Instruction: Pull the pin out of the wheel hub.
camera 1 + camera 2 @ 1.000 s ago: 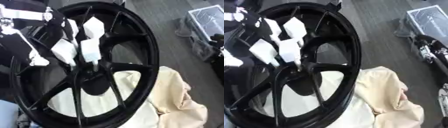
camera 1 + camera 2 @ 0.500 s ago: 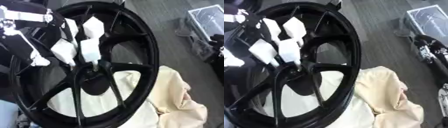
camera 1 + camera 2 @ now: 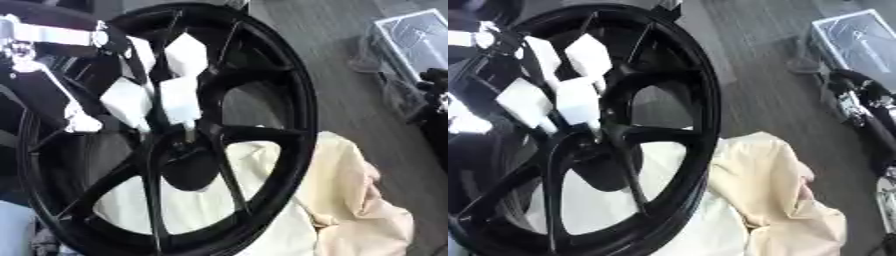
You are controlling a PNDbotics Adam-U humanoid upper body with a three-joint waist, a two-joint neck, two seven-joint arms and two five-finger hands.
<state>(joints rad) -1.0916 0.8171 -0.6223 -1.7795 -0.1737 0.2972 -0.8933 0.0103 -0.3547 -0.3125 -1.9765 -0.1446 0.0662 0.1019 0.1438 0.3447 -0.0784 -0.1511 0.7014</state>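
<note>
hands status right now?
Left hand: fingertips bunched at the wheel hub; grip on a pin cannot be told.
Right hand: in view at the right edge.

Both views originate from the head-mounted stereo pair and look steeply down at close range. The black wheel (image 3: pixel 166 145) fills most of each frame, tilted askew. The right eye view sits slightly rightward, showing more grey floor (image 3: pixel 763 95). Both share the hub, the spokes and apparently the cream cloth (image 3: pixel 780 200).
</note>
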